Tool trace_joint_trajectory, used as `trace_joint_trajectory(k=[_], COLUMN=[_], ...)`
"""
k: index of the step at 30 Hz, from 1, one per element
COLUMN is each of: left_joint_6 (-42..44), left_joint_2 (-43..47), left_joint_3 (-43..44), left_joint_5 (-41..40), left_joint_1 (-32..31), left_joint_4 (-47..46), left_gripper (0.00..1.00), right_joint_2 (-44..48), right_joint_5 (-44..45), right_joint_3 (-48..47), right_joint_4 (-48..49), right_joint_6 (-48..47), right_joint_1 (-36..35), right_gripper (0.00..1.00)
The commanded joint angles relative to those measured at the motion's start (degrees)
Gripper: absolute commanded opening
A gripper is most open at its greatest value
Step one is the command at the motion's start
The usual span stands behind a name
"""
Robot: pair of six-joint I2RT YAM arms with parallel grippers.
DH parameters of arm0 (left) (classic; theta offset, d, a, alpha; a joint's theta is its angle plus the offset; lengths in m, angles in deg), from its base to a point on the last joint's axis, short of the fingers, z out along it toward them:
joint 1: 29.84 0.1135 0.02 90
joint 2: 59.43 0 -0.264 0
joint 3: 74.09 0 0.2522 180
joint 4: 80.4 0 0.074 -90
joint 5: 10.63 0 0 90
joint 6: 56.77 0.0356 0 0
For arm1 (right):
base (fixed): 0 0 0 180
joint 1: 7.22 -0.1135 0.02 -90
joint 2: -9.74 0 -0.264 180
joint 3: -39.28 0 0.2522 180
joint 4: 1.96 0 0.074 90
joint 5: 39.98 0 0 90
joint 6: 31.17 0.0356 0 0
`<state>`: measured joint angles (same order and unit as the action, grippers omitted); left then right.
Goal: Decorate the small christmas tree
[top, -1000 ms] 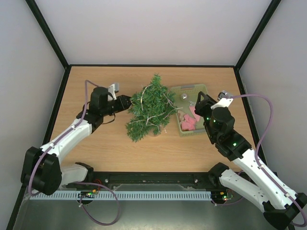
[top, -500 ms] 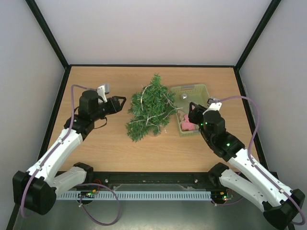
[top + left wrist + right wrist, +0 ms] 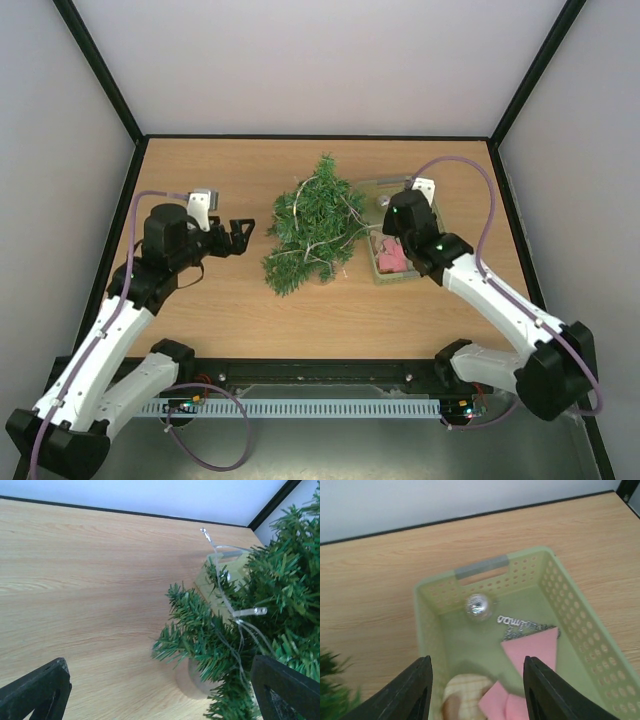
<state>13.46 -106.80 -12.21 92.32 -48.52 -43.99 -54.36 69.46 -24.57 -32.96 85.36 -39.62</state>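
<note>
The left hand (image 3: pixel 246 237) has backed away left of the small christmas tree (image 3: pixel 312 225) mid-tabletop, spread and empty. Right of the tree, the right hand (image 3: pixel 477 690), fingers parted, has moved above the basket (image 3: pixel 570 605), probably for another ornament.

Left gripper (image 3: pixel 160 692): black fingers (image 3: pixel 36 690) sit in the lower left and lower right corners, wide apart, with nothing clamped between them. The small christmas tree (image 3: pixel 270 595) fills the right side, one branch reaching toward lower centre. A thin light wire (image 3: pixel 226 600) with clear bulbs lies over the needles. A pale green basket (image 3: pixel 227 562) is partly visible behind the tree, upper right. The wooden table (image 3: pixel 85 580) takes the left of the frame.
</note>
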Motion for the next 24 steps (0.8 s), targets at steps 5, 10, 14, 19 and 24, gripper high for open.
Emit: trace_joint_trajectory(k=[5, 10, 14, 19, 24], left_joint_6=[7.0, 7.6, 7.4, 7.4, 7.9], left_joint_2=[5.3, 7.1, 6.8, 7.4, 7.0], left_joint_3=[-6.6, -10.4, -10.5, -10.8, -11.1], left_joint_5=[-4.1, -4.9, -6.3, -7.2, -6.3], left_joint_1=[0.2, 0.2, 0.2, 0.2, 0.2], left_joint_4=[-1.1, -3.6, -4.1, -4.1, -4.4], left_gripper=[1.0, 0.99, 0.99, 1.0, 0.99], right_joint_2=[-13.3, -24.8, -32.2, -37.7, -42.6], right_joint_5=[-14.2, -17.5, -15.9, -18.3, -17.3], right_joint_3=[-0.6, -5.5, -10.3, -12.5, -17.0], right_joint_4=[11.0, 15.1, 14.5, 15.8, 13.7], right_joint_6=[-3.5, -3.3, -4.8, -4.6, -5.3], right_joint_1=[8.9, 12.4, 13.5, 15.6, 15.7], right_gripper=[0.52, 0.55, 0.61, 0.63, 0.6])
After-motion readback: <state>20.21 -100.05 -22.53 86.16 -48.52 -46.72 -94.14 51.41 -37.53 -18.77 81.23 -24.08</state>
